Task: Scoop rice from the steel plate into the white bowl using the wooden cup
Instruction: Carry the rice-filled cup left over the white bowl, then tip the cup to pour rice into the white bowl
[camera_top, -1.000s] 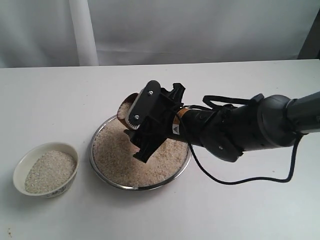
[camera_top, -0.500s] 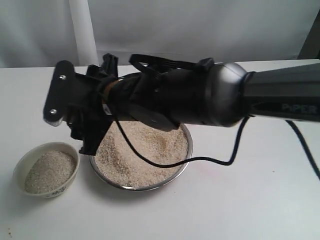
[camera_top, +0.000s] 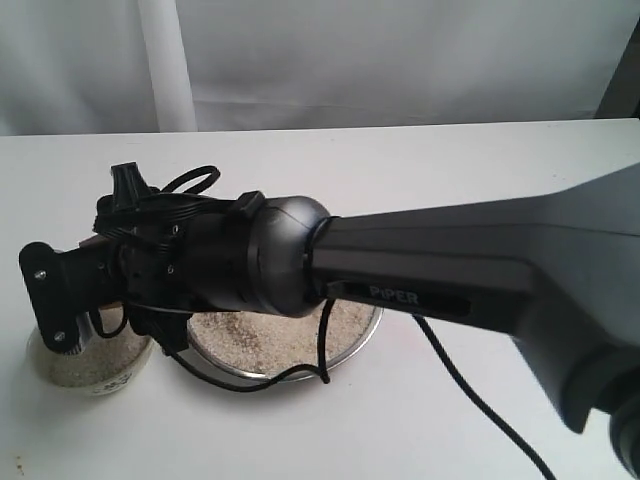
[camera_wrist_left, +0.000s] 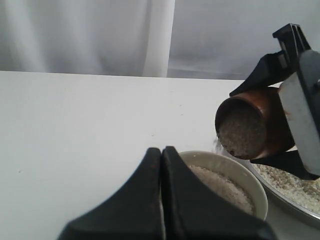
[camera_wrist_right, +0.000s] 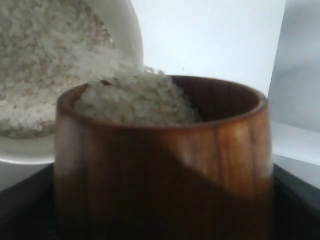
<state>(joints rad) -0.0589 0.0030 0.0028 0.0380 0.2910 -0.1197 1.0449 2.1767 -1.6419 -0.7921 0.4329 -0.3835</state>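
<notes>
Right arm (camera_top: 450, 270) has swung left from the plate (camera_top: 352, 348); the cup (camera_wrist_left: 252, 125) now hangs tipped over the bowl (camera_wrist_left: 226, 156) at near left. Right fingers (camera_wrist_left: 267, 70) clamped on cup. Left fingers (camera_wrist_left: 150, 200) pressed together, idle near the bowl. Rice (camera_wrist_right: 135, 102) fills cup, grains just spilling off its lip. Bowl partly full already and plate still holds plenty, so pour unfinished, likely more scoops left. Arm reads "PiPER" (camera_top: 393, 295); bowl print unreadable.
</notes>
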